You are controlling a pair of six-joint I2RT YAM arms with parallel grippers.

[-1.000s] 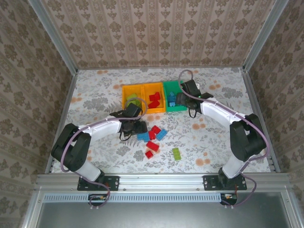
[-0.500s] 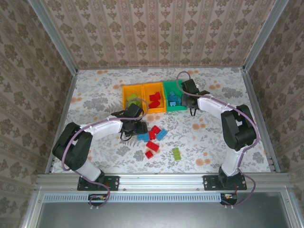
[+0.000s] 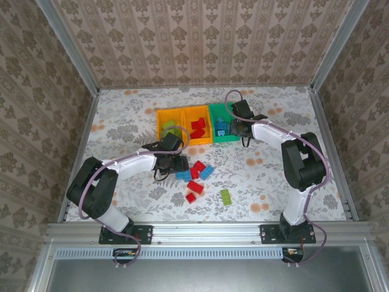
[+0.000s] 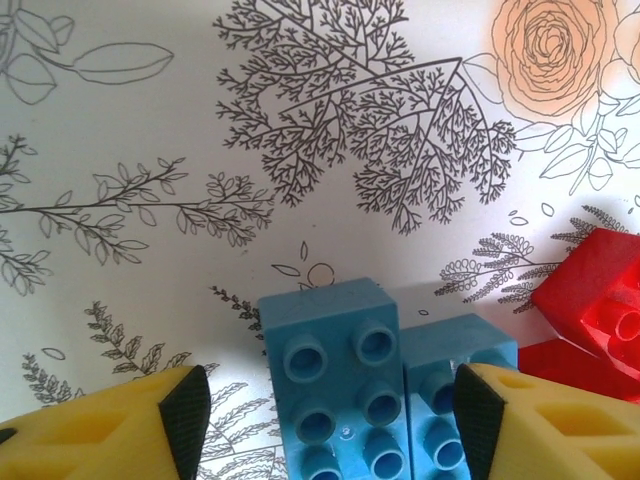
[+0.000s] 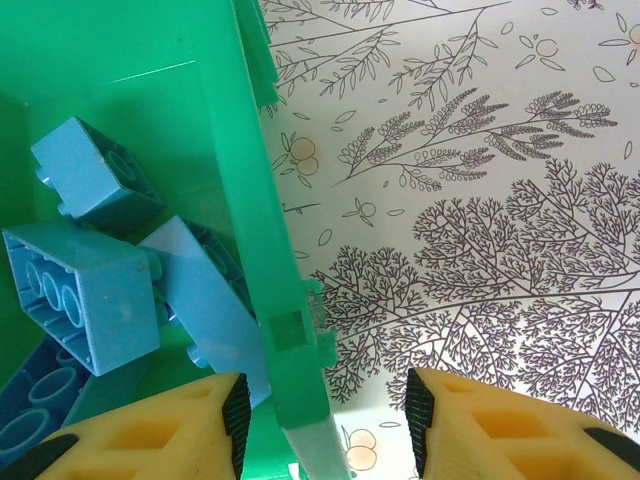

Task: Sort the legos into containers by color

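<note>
Two light blue legos (image 4: 335, 380) (image 4: 455, 385) lie side by side, studs up, between the spread fingers of my left gripper (image 4: 330, 425). Its left pad (image 4: 188, 420) stands clear of them. This gripper (image 3: 175, 164) hovers low over the blue legos (image 3: 183, 175) below the bins. My right gripper (image 5: 327, 425) is open and straddles the right wall (image 5: 262, 250) of the green container (image 3: 222, 137): one finger inside, one outside, nothing held. Several blue legos (image 5: 95, 280) lie inside that bin. The two orange-yellow containers (image 3: 159, 115) (image 3: 187, 111) hold green legos (image 3: 171, 131) and red legos (image 3: 197, 128).
Loose on the floral table are red legos (image 3: 199, 165) (image 3: 195, 186) (image 3: 190, 198), another blue lego (image 3: 207, 172) and a green lego (image 3: 225, 197). Red legos (image 4: 600, 300) sit just right of my left gripper. Metal rails (image 3: 328, 140) edge the table.
My right gripper's jaws have narrowed and that arm has folded in closer to the green container. The left gripper has barely moved over the blue legos.
</note>
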